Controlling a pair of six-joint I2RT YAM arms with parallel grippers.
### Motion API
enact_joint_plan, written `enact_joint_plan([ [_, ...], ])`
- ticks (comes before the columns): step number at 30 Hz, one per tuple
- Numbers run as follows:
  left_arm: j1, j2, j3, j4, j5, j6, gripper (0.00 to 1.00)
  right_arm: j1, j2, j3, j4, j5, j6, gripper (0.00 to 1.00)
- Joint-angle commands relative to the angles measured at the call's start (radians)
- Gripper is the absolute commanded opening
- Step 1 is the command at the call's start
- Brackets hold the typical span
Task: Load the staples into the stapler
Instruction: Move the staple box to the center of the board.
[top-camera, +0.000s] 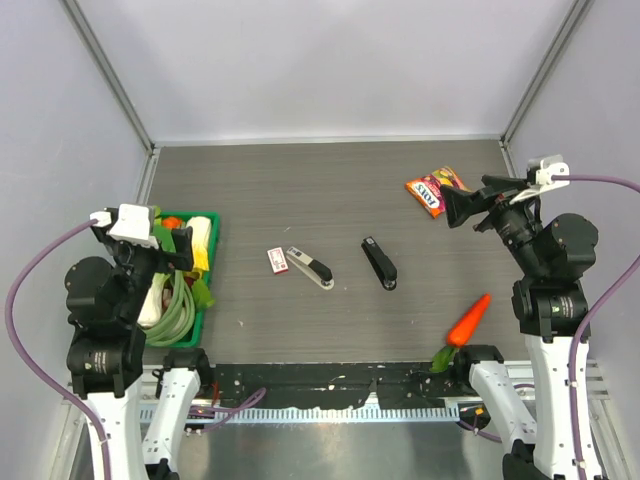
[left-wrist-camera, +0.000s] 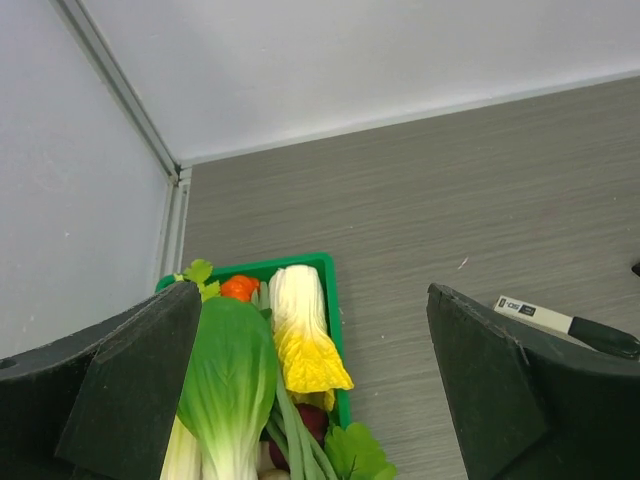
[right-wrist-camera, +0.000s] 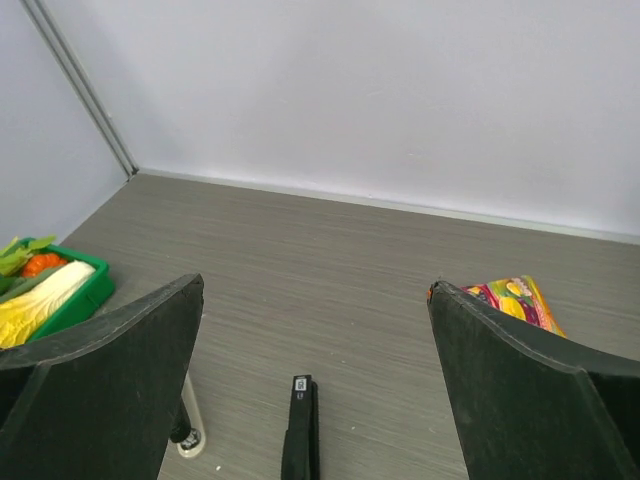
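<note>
Both tools stand wide open and hold nothing. The left tool (left-wrist-camera: 312, 300) hangs over the green basket (top-camera: 208, 216) of vegetables at the left side of the desk (top-camera: 300, 190). The right tool (right-wrist-camera: 315, 290) hovers at the far right, near the snack packet (top-camera: 432, 190), and points left across the desk. The staples (top-camera: 277, 260), a small white box with a red label, lie flat a little left of the desk's centre, just beside the far end of the silver-and-black stapler (top-camera: 312, 270); I cannot tell whether box and stapler touch. The box's long axis runs roughly from the near edge to the far edge, while that stapler slants from far-left to near-right. A black stapler (top-camera: 379, 263) lies apart to the right on a similar slant. From the left tool the box lies to the right, beyond the basket's rim. From the right tool it lies well to the left, past both staplers. The left arm looks the nearer, so I judge it better placed to take the box, closing across its narrow width, which leaves a stapler to the right arm.
</note>
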Motion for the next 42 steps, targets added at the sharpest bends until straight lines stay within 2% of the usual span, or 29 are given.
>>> enact_joint_plan([
  [1,0.012,0.003,-0.020,0.029,0.037,0.000,1.00,0.002,0.003,0.018,0.071,0.041,0.081,0.99],
  [3,0.012,0.003,-0.025,0.026,0.039,0.007,1.00,0.002,0.006,0.000,0.079,0.030,0.055,1.00],
  [5,0.012,0.003,-0.022,0.018,0.037,0.016,1.00,0.002,0.009,-0.008,0.050,-0.014,-0.086,0.99],
  [7,0.013,0.004,-0.020,-0.006,0.042,0.049,1.00,0.002,0.014,0.006,-0.036,-0.028,-0.207,1.00],
  [11,0.012,0.010,-0.042,-0.051,0.094,0.129,1.00,0.004,0.017,0.006,-0.156,-0.092,-0.300,1.00],
  [15,0.012,0.016,-0.097,-0.056,0.157,0.149,1.00,0.005,-0.002,-0.072,-0.147,-0.215,-0.312,1.00],
  [17,0.012,0.024,-0.111,-0.060,0.188,0.158,1.00,0.010,-0.002,-0.104,-0.135,-0.224,-0.307,1.00],
  [20,0.012,0.050,-0.143,-0.054,0.208,0.177,1.00,0.016,0.014,-0.133,-0.118,-0.214,-0.303,1.00],
  [24,0.010,0.194,-0.155,-0.048,0.198,0.206,1.00,0.024,0.066,-0.124,-0.127,-0.188,-0.312,0.99],
  [28,-0.002,0.323,-0.142,-0.005,0.212,0.221,1.00,0.142,0.138,-0.124,-0.122,-0.061,-0.342,0.98],
  [30,-0.028,0.363,-0.128,0.032,0.223,0.233,1.00,0.192,0.173,-0.135,-0.107,-0.004,-0.358,0.98],
  [33,-0.123,0.449,-0.100,0.081,0.176,0.250,1.00,0.248,0.227,-0.140,-0.101,0.061,-0.384,0.98],
  [34,-0.190,0.505,-0.091,0.090,0.150,0.261,1.00,0.261,0.238,-0.140,-0.101,0.067,-0.389,0.98],
  [38,-0.387,0.662,-0.059,0.139,-0.060,0.344,1.00,0.272,0.287,-0.138,-0.110,0.086,-0.399,0.98],
  [40,-0.475,0.725,-0.060,0.155,-0.081,0.481,1.00,0.272,0.299,-0.140,-0.109,0.087,-0.399,0.98],
  [42,-0.509,0.794,-0.083,0.182,-0.065,0.610,1.00,0.272,0.307,-0.141,-0.110,0.092,-0.399,0.98],
])
